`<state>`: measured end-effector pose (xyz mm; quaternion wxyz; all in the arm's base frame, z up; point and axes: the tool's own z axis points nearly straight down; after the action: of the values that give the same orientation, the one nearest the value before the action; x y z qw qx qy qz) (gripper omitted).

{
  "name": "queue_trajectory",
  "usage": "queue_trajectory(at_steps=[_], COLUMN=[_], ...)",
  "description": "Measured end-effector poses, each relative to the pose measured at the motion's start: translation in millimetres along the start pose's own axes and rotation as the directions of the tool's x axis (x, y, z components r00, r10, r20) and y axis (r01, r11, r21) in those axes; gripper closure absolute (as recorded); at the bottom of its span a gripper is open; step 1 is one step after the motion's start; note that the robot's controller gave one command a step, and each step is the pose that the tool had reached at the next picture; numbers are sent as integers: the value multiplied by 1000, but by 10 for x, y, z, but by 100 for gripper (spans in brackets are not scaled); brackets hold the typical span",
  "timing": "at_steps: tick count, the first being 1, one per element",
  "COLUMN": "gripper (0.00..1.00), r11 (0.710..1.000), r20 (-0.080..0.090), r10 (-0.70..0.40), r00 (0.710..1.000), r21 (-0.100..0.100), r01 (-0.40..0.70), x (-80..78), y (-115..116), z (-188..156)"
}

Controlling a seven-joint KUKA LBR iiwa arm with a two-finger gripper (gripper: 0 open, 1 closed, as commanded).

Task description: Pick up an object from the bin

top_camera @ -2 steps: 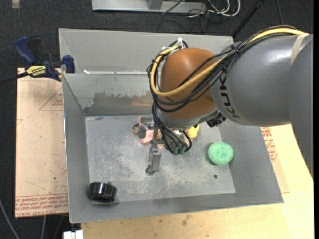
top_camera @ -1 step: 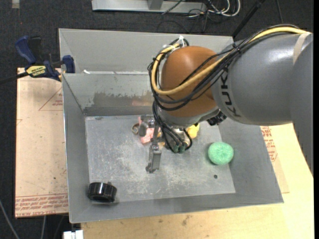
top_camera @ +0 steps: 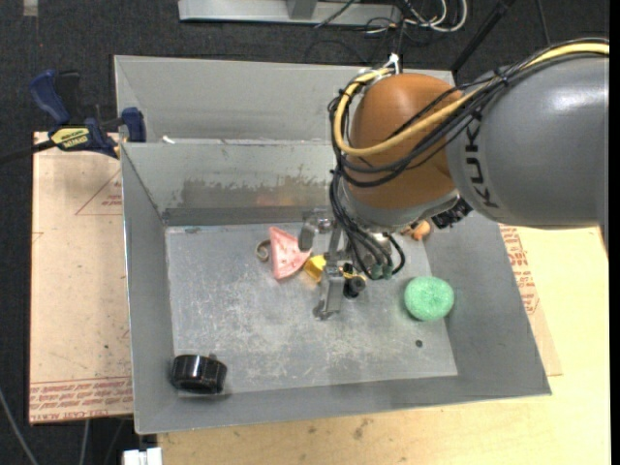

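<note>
Yellow block [top_camera: 315, 267], we judge, is the target, mid-floor of the bin [top_camera: 223, 318]; leftmost, a black ring [top_camera: 199, 373] lies well apart in the near corner; a pink wedge [top_camera: 284, 254] touches the block's left side; the gripper [top_camera: 321, 263] straddles the block, jaws apart, one beyond it, one nearer us; a green foam ball [top_camera: 428, 298] sits rightward.
</note>
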<state>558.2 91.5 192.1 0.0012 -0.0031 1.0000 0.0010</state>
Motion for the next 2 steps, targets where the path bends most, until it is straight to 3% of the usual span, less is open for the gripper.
queue_trajectory(at_steps=[1,2], gripper=[0,0], r11=[996,995], r20=[2,9], r10=[92,97], r00=[996,995], r21=[3,-1], r01=[-92,-97], x=[-187,-514], y=[-212,-96], z=[15,511])
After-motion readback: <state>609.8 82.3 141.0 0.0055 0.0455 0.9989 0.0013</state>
